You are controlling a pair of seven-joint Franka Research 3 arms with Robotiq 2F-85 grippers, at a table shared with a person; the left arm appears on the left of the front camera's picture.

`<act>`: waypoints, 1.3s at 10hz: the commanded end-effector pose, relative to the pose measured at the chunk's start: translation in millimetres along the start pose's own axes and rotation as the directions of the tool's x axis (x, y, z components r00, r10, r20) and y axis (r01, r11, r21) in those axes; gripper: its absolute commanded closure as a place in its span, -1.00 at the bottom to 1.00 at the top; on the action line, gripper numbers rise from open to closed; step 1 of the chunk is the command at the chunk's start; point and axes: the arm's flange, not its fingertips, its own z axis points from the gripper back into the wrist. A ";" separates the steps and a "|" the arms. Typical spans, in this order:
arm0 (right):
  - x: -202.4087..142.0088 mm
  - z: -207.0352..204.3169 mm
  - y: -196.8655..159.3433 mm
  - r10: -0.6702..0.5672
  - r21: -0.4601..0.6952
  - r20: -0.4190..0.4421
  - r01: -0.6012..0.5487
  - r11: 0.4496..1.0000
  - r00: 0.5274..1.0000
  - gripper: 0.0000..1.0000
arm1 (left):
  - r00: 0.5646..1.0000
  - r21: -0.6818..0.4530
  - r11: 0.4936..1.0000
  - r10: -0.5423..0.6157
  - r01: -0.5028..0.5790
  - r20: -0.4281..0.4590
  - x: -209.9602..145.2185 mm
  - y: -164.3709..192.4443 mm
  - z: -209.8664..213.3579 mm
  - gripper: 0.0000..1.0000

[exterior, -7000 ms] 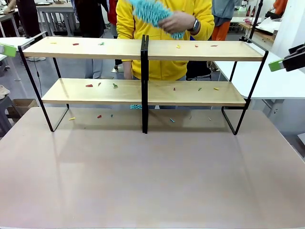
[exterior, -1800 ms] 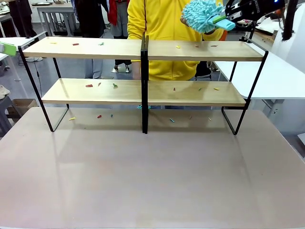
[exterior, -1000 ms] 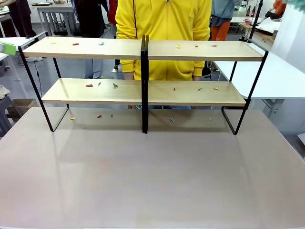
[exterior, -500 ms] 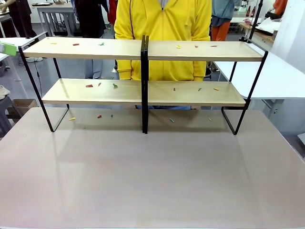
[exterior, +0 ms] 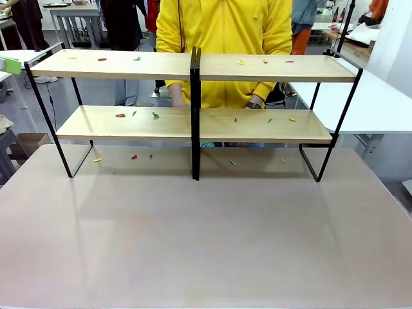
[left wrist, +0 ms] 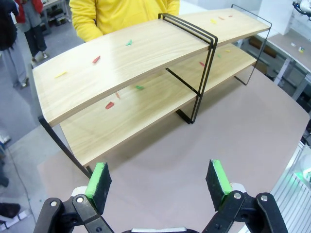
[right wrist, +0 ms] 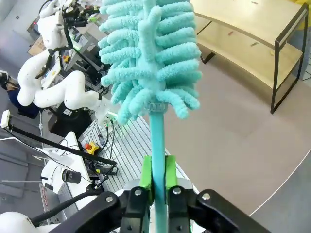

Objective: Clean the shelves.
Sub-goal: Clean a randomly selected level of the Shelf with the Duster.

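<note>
You are at the start of the sweeping step. The right gripper (right wrist: 158, 177) has its green pads pinched tight on the thin handle of the teal duster (right wrist: 150, 58), whose fluffy head stands up beyond the fingers. No board has been brushed yet, by the look of it. The left gripper (left wrist: 158, 178) is spread wide with nothing between its pads, and hangs above the table (exterior: 206, 257) off the left end of the shelves (exterior: 129, 65).

The shelves stand across the far half of the table, with the person in yellow (exterior: 222, 26) just behind them. Small coloured scraps (exterior: 120, 115) are scattered over the upper and lower boards on both sides of the central post, and a few more lie on the table under the lower boards.

Your next move, as I judge it, calls for carrying the duster head to the right end of the upper board and laying it flat enough to push scraps along (the raised black end loops will get in the way of sweeping straight off the ends).

In the right wrist view the duster head covers at most a sliver of the shelves and the frame edge cuts off more of them. The person's hands are partly hidden behind the boards, and what the scraps are made of is too small to tell.
</note>
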 end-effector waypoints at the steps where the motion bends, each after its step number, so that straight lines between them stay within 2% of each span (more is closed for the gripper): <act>1: -1.2 2.1 3.4 -0.017 -0.001 -0.007 0.017 1.000 1.000 1.00 | 1.000 -0.003 1.000 0.005 -0.005 0.004 -0.3 0.4 -0.6 -1.00; 2: -1.2 2.1 3.4 -0.017 -0.001 -0.007 0.017 1.000 1.000 1.00 | 1.000 -0.003 1.000 0.005 -0.005 0.004 -0.3 0.4 -0.6 -1.00; 3: 0.0 0.0 -0.1 0.000 0.000 0.000 0.000 1.000 1.000 0.75 | 1.000 -0.003 1.000 0.005 -0.005 0.004 -0.3 0.4 -0.6 -1.00; 4: -23.8 37.2 15.3 -0.095 -0.155 -0.042 0.088 0.984 0.995 0.75 | 1.000 -0.003 1.000 0.005 -0.005 0.004 -0.3 0.4 -0.6 -1.00; 5: -33.6 -1.5 42.2 -0.065 -0.245 -0.254 0.001 0.969 0.965 0.75 | 1.000 -0.003 1.000 0.005 -0.005 0.004 -0.3 0.4 -0.6 -1.00; 6: -38.1 -65.0 54.6 -0.057 -0.262 -0.429 -0.064 0.963 0.901 0.75 | 1.000 -0.003 1.000 0.005 -0.005 0.004 -0.3 0.4 -0.6 -1.00; 7: -43.6 -139.7 63.0 -0.028 -0.232 -0.548 -0.119 0.965 0.836 0.75 | 1.000 -0.003 1.000 0.005 -0.005 0.004 -0.3 0.4 -0.6 -1.00; 9: -47.7 -258.5 65.2 -0.036 -0.255 -0.606 -0.151 0.955 0.795 0.75 | 1.000 -0.003 1.000 0.005 -0.005 0.004 -0.3 0.4 -0.6 -1.00; 10: -56.8 -295.6 70.2 -0.004 -0.237 -0.623 -0.184 0.954 0.782 0.75 | 1.000 -0.003 1.000 0.005 -0.005 0.004 -0.3 0.4 -0.6 -1.00; 11: -62.7 -314.2 74.9 0.057 -0.146 -0.631 -0.191 0.971 0.773 0.75 | 1.000 -0.003 1.000 0.005 -0.005 0.004 -0.3 0.4 -0.6 -1.00; 12: -62.6 -260.7 75.0 -0.057 -0.263 -0.649 -0.153 0.952 0.758 0.75 | 1.000 -0.003 1.000 0.005 -0.005 0.004 -0.3 0.4 -0.6 -1.00; 13: -62.6 -260.7 75.0 -0.057 -0.263 -0.649 -0.153 0.952 0.758 0.75 | 1.000 -0.003 1.000 0.005 -0.005 0.004 -0.3 0.4 -0.6 -1.00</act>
